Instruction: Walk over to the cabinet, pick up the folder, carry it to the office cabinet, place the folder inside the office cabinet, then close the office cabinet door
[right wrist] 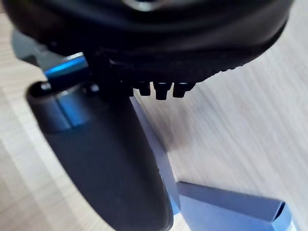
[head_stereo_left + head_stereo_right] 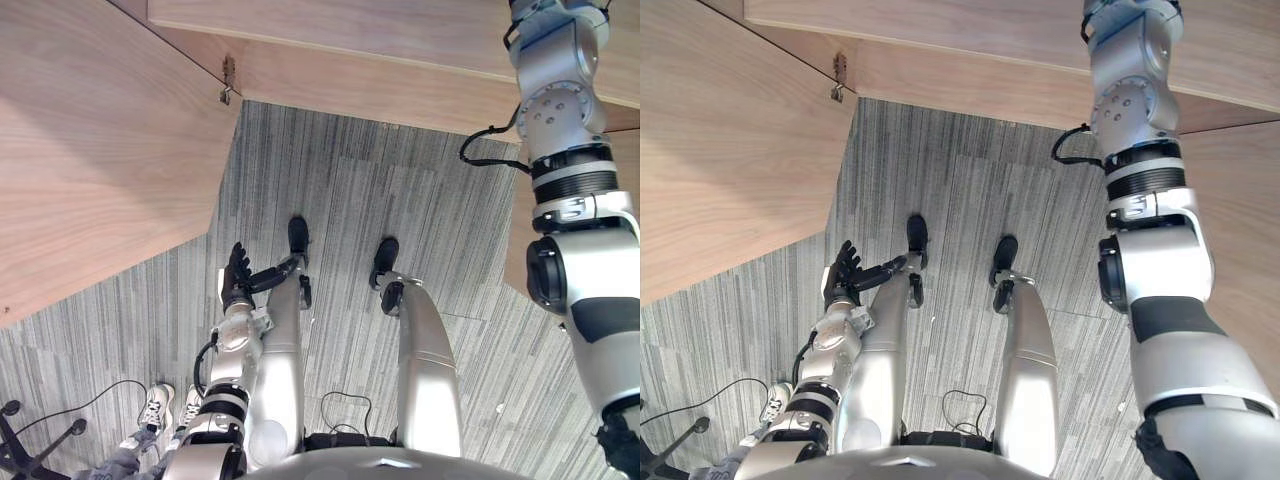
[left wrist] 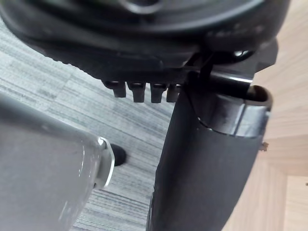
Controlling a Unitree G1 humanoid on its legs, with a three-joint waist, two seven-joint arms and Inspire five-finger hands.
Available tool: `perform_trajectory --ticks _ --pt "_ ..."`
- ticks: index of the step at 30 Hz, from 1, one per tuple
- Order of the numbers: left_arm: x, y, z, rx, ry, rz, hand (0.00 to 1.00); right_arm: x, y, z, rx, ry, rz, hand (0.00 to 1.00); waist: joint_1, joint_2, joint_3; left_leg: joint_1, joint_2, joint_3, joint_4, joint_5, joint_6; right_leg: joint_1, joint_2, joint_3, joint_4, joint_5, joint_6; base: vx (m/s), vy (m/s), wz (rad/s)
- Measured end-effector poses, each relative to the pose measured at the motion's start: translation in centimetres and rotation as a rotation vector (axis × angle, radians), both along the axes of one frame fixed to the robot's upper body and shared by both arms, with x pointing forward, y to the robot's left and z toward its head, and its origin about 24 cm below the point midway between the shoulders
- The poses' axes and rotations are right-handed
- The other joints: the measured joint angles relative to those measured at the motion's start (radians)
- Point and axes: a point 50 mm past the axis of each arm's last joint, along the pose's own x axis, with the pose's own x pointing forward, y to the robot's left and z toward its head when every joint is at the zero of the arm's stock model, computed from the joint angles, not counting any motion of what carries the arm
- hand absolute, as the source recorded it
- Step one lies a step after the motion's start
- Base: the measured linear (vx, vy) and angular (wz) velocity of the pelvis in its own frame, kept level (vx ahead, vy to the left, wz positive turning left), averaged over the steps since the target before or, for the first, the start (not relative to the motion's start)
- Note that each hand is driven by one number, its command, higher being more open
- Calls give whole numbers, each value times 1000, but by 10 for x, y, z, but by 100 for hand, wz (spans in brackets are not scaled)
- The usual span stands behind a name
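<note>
Wooden cabinet (image 2: 95,150) panels rise around the grey striped carpet (image 2: 350,190). A blue-grey folder (image 1: 226,207) shows against pale wood, partly behind the thumb of the right hand (image 1: 168,43); I cannot tell whether that hand grips it. Low over the carpet, the left hand (image 2: 237,278) hangs loosely spread, holding nothing.

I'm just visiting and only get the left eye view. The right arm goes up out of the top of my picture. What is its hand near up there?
Observer: The right wrist view shows the right hand close against a blue folder.
Operator: Is it carrying the folder?
Observer: I cannot tell. The folder's edge runs alongside the hand and sticks out past it.
Operator: Is that inside the cabinet?
Observer: Pale wood lies behind hand and folder. I cannot tell which part of the cabinet it is.
</note>
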Motion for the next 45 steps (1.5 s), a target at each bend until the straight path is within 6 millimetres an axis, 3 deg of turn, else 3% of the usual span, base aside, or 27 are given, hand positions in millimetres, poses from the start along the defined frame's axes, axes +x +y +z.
perform_trajectory --ticks 11,20,29,40,45 --pt "0 1 -1 9 1 -32 100 6 -15 -15 -156 68 -50 100 -6 0 0 8 2 3 3 -1 2 17 0 -5 -8 1 2 0 0 0" --pt "-6 6 -5 38 7 -94 100 -8 -29 -39 -780 104 -46 100 -7 -1 -1 16 4 10 9 -6 8 25 0 -2 -5 1 3 0 0 0" --pt "-10 13 -9 89 34 -114 100 -15 -33 -65 -967 151 -24 100 -5 -23 -19 26 5 17 9 -9 11 33 1 0 -7 0 3 0 0 0" --pt "-14 15 -14 129 65 -124 100 -29 -27 -101 -1366 148 -118 100 4 -49 -34 42 15 27 2 -17 12 53 9 2 -31 1 5 6 4 -2" --pt "-14 15 -13 133 61 -126 100 -34 -27 -106 -1360 135 -119 100 9 -49 -34 42 17 30 1 -18 12 54 9 1 -34 2 5 0 0 0"
